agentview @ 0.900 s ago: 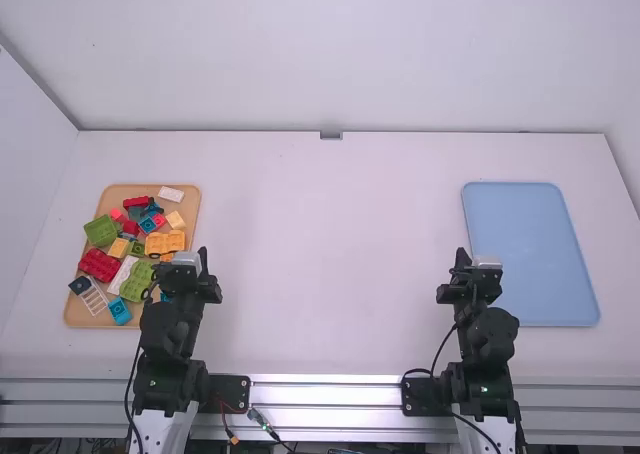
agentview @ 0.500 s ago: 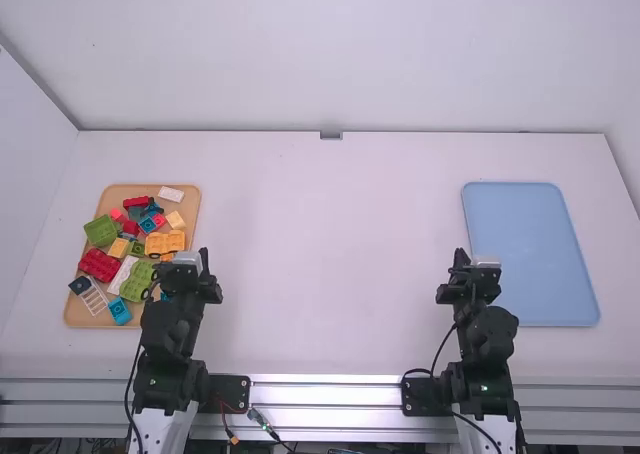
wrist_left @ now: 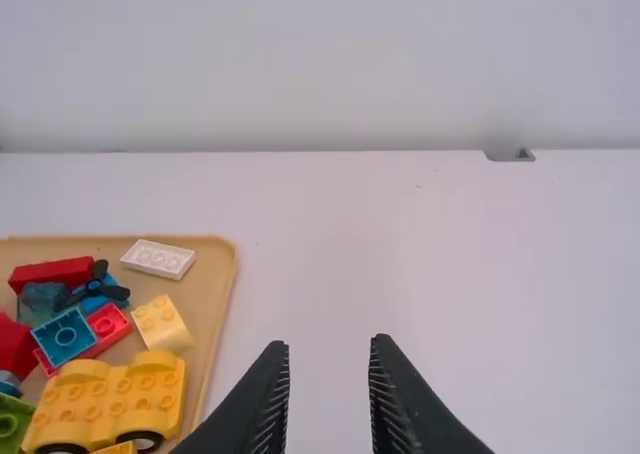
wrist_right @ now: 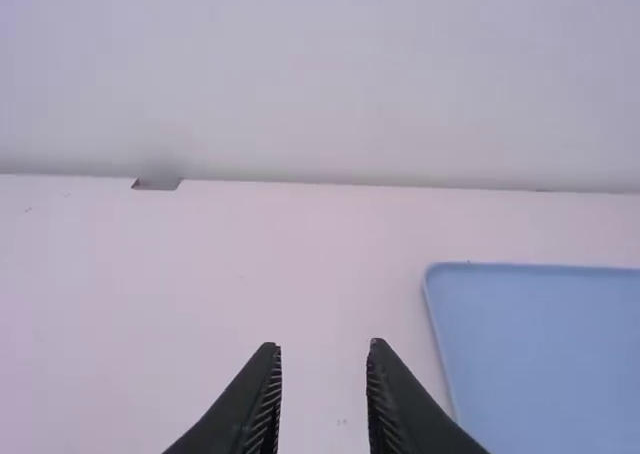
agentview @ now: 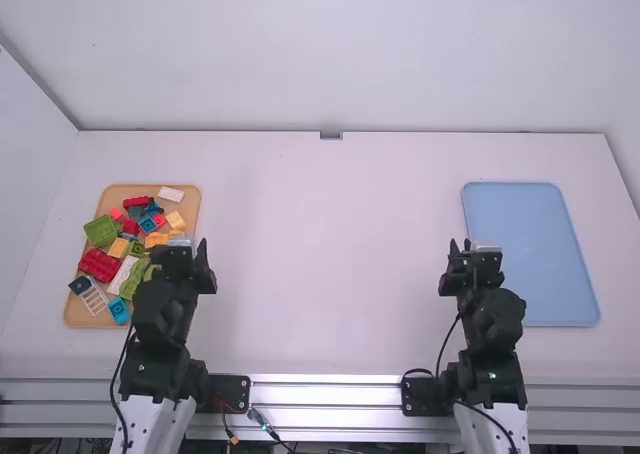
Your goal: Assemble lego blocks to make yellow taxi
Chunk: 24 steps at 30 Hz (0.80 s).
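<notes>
The yellow wheeled car base (wrist_left: pixel 105 404), my likeliest start for the taxi, lies in the tan tray (wrist_left: pixel 217 294) by its right edge, wheels down. A small yellow block (wrist_left: pixel 162 324) sits just beyond it and a white brick (wrist_left: pixel 158 258) near the tray's far right corner. I count the taxi as unbuilt. The mixed colours, with a red brick (agentview: pixel 100 265) and a green block (agentview: pixel 101 231) over toward the left edge, look to me like a parts pool I must sort by eye.

My left end effector (wrist_left: pixel 328 342) hangs by the tray's right edge, fingers spread, nothing between them. The right end effector (wrist_right: pixel 322 345) is likewise parted and empty, left of the blue tray (agentview: pixel 530 254) near the tabletop's (agentview: pixel 330 254) right edge. That tray is probably for the finished taxi, leaving the middle for building.

From high up, the left end effector covers part of the car base and the tray's near right portion. In the left wrist view another yellow piece (wrist_left: pixel 116 448) is cut off, so I can't tell its shape.
</notes>
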Tool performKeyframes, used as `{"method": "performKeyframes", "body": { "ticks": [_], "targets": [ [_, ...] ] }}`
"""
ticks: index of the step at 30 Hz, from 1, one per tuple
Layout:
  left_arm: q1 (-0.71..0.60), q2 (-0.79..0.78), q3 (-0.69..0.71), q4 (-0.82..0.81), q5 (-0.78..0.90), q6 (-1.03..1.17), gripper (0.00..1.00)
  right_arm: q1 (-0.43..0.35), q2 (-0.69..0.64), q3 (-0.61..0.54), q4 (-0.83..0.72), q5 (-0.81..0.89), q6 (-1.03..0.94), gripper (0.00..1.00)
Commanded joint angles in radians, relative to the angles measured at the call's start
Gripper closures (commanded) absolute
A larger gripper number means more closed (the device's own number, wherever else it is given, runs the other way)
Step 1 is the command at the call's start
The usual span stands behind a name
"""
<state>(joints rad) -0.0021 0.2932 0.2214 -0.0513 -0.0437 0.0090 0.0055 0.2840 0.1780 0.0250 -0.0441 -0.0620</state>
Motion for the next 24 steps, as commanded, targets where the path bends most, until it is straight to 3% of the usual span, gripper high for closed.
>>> {"method": "performKeyframes", "body": {
  "ticks": [1, 12, 24],
  "targets": [
    [-0.008, 0.06, 0.068, -0.007, -0.025, 0.033, 0.72, 0.012, 0.053, 0.065, 0.008, -0.017, -0.035, 0.72],
    [-0.017, 0.356, 0.279, -0.041, -0.078, 0.048, 0.51, 0.063, 0.31, 0.245, 0.027, -0.06, -0.142, 0.51],
    [-0.025, 0.669, 0.519, -0.114, -0.144, -0.279, 0.27, 0.054, 0.598, 0.447, 0.047, -0.109, -0.133, 0.28]
  ]
}}
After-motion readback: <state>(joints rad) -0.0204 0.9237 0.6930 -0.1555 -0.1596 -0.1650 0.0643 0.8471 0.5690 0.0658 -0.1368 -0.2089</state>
